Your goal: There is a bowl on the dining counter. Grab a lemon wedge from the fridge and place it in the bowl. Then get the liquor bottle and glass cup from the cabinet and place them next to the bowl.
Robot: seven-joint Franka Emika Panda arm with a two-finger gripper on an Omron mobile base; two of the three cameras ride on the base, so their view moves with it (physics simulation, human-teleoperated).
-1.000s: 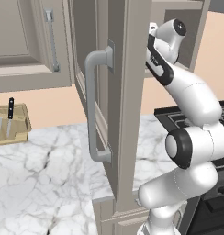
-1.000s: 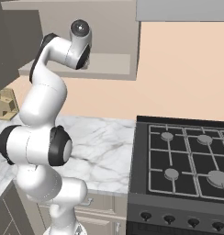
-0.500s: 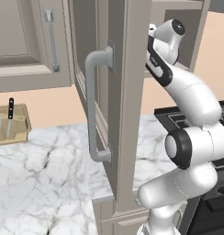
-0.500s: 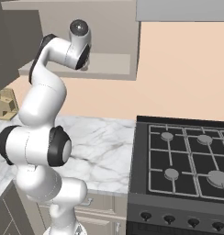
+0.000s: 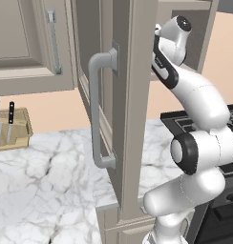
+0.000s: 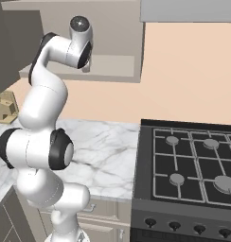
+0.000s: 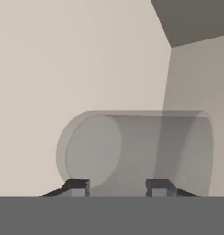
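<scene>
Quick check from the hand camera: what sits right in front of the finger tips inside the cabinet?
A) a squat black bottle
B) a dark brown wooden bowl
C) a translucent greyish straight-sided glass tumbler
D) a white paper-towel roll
C: the hand view shows the translucent greyish glass tumbler between the two dark finger tips of the hand, against the beige cabinet wall.
</scene>
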